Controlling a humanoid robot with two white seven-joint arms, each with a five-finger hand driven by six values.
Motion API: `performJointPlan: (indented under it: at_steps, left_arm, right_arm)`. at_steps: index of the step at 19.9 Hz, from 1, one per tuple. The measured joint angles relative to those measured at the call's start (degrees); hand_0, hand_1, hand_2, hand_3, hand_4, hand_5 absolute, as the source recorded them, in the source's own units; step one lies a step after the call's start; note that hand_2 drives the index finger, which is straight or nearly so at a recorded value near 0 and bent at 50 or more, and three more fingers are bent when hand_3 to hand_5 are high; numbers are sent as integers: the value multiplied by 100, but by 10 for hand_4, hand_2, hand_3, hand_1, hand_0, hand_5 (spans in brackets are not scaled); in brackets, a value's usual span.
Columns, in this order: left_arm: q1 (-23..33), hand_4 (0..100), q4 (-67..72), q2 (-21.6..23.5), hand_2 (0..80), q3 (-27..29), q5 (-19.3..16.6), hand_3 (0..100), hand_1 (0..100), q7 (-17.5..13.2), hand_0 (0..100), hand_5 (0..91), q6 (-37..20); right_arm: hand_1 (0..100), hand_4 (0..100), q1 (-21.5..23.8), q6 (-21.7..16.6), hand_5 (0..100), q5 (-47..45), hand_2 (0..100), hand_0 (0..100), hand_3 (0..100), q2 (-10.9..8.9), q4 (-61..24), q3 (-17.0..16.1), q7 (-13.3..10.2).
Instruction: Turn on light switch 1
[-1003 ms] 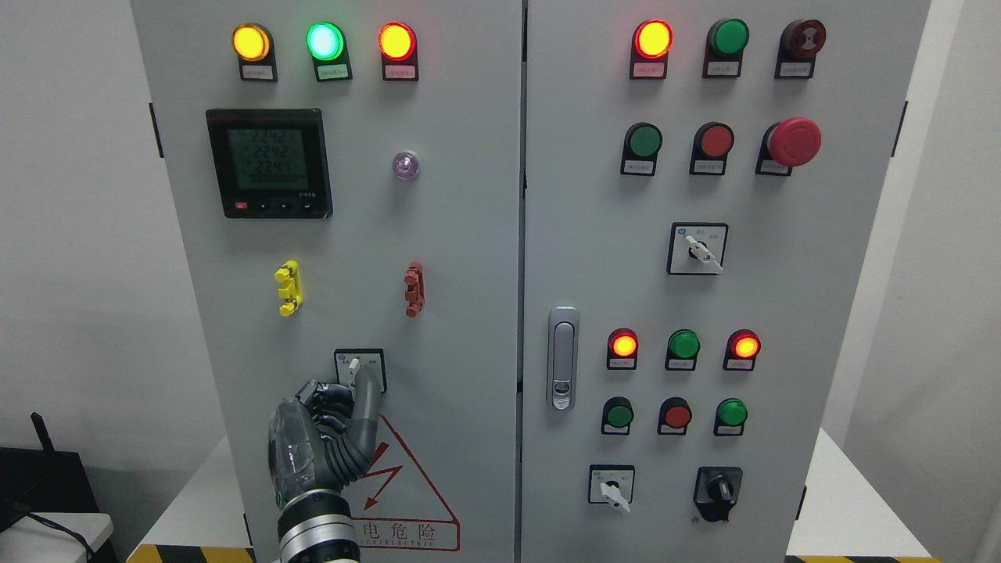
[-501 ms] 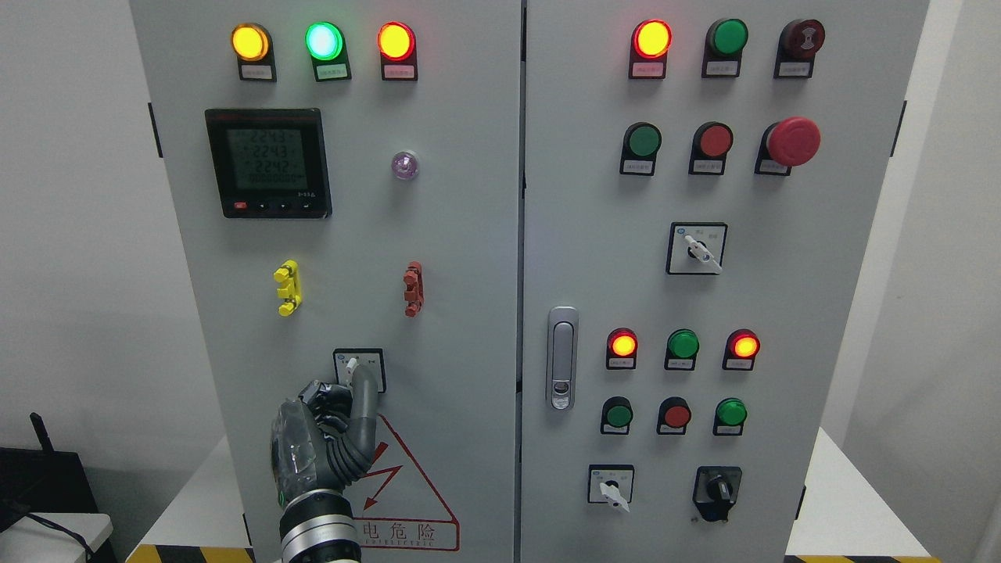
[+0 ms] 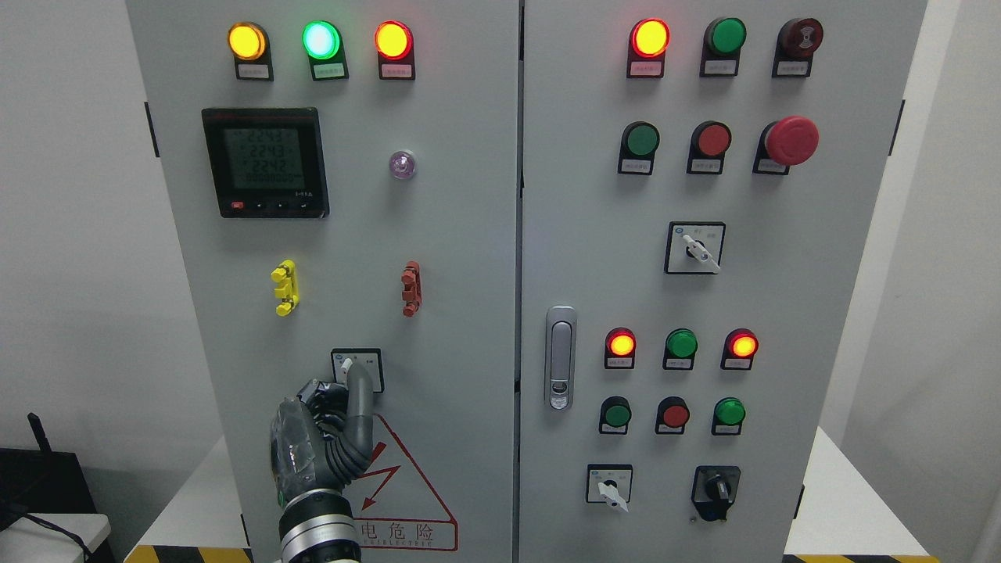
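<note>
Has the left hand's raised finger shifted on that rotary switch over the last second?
Yes. The left hand has shifted its extended finger slightly leftward on the switch plate.

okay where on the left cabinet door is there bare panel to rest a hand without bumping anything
Bare panel lies between the meter and the yellow clip, between the yellow clip and the red clip, and right of the rotary switch toward the door seam. It is crowded at the switch, where the left hand reaches, and along the top lamps.
</note>
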Motion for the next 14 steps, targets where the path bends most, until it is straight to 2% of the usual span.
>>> performJointPlan:
  at_steps: [12, 14]
  left_arm:
    - [-1, 835, -1, 0, 566, -20, 70, 795, 172, -32, 633, 800, 14]
    - [-1, 835, -1, 0, 566, -23, 76, 795, 151, -46, 575, 799, 17]
  right_arm:
    - [389, 0, 0, 0, 0, 0, 0, 120, 0, 0, 1, 0, -25]
    - [389, 0, 0, 0, 0, 0, 0, 120, 0, 0, 2, 0, -26]
